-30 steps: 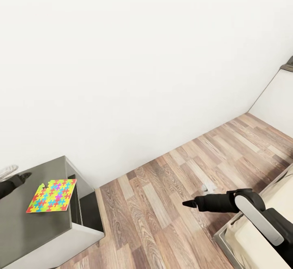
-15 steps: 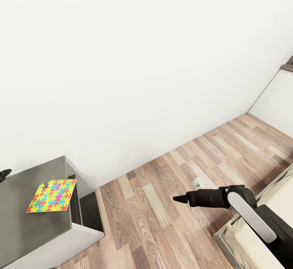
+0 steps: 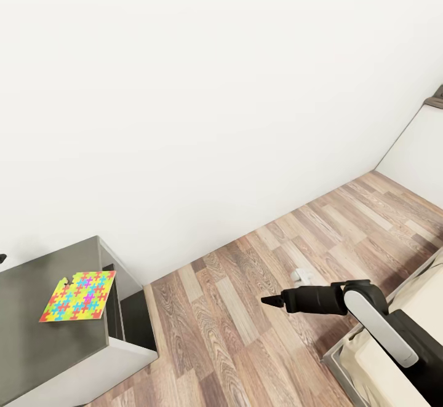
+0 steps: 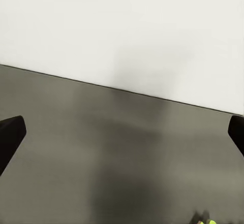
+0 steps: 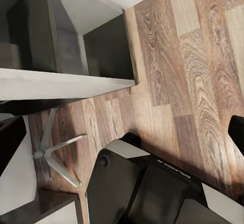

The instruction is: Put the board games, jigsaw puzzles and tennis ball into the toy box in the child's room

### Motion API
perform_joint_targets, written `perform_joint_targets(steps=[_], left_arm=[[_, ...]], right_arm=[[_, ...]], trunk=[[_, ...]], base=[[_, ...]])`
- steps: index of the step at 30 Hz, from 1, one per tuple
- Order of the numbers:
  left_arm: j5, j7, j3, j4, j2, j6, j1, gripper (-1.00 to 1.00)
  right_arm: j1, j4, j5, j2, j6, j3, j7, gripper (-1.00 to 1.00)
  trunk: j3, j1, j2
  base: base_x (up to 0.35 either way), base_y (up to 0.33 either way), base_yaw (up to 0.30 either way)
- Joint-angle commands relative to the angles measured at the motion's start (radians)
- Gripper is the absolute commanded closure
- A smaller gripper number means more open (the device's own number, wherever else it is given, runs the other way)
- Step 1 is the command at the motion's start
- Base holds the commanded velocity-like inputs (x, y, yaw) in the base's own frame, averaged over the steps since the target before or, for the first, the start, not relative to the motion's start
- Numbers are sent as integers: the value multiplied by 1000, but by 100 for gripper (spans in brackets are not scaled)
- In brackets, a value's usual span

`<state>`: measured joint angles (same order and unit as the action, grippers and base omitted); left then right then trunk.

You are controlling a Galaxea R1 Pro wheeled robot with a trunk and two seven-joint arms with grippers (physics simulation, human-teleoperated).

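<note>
From my head camera I see 1 jigsaw puzzle lying flat on the dark-grey worktop, close to that top's right edge and roughly midway along it. It is a thin square of yellow, green, blue, pink and orange pieces, with a small notch at its far corner. The worktop stands against the white wall, and wood plank floor stretches away to its right.

My right arm reaches out over the floor, well apart from the worktop, and my right gripper points toward the worktop side. In the right wrist view its 2 fingertips sit at opposite edges of the picture, so these jaws are spread wide with nothing between them. That same view looks down on the plank floor, on the worktop's dark side panel and pale edge, on a metal star-shaped chair base, and on part of my own dark and white body.

My left gripper hangs over the grey worktop near where it meets the wall; its dark fingertips are far apart, so those jaws are spread and empty too. A sliver of yellow-green shows at the edge of that view; I cannot tell what it is.
</note>
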<state>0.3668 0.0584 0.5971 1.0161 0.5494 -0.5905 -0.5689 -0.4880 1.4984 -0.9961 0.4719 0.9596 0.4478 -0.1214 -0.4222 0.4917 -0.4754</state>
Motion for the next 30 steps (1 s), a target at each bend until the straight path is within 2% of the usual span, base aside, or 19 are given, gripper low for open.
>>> perform_joint_targets(steps=[1, 26, 30], left_arm=[[0, 4, 3, 1, 0, -6, -1, -100], [0, 5, 3, 2, -1, -8, -2, -100], [16, 11, -8, 8, -10, -19, -7, -100]], right_arm=[[-1, 0, 10, 1, 2, 1, -10, -100], [0, 2, 10, 3, 3, 2, -8, -100], [-23, -21, 13, -20, 9, -21, -6, -100]], trunk=[[-1, 0, -2], [-1, 0, -2], [-1, 0, -2]], base=[[0, 0, 0], [0, 0, 0], [0, 0, 0]])
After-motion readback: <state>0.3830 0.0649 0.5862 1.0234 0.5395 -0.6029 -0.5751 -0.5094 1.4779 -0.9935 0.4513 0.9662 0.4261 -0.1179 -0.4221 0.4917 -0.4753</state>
